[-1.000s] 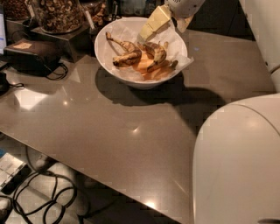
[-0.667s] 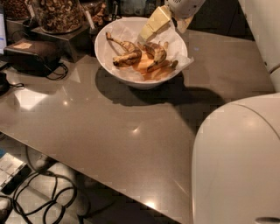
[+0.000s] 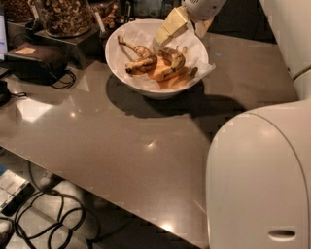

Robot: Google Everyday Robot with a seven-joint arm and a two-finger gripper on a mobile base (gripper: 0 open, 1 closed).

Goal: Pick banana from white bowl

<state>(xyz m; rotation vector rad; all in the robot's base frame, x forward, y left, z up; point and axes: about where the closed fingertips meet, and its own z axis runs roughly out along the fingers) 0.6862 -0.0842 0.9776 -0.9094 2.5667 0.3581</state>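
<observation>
I read this as an office snack counter or break-room kitchenette: a long, glossy grey counter (image 3: 121, 146) carries a clear jar of nuts (image 3: 63, 14) at 11 o'clock and a paper-lined white bowl (image 3: 116, 73) of fruit at 12 o'clock. A black box (image 3: 34, 61) with a coiled lead sits at 9 o'clock, and loose cables (image 3: 53, 219) trail over the floor at 7 o'clock. My gripper (image 3: 187, 28) hangs at 12 o'clock over the bowl's far rim, fingers apart.

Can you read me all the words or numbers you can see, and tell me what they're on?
No text here can be read.
Tan tag on the black box: too blurred to read.
The tool, hanging over the white bowl's far rim, and the banana show no writing.
</observation>
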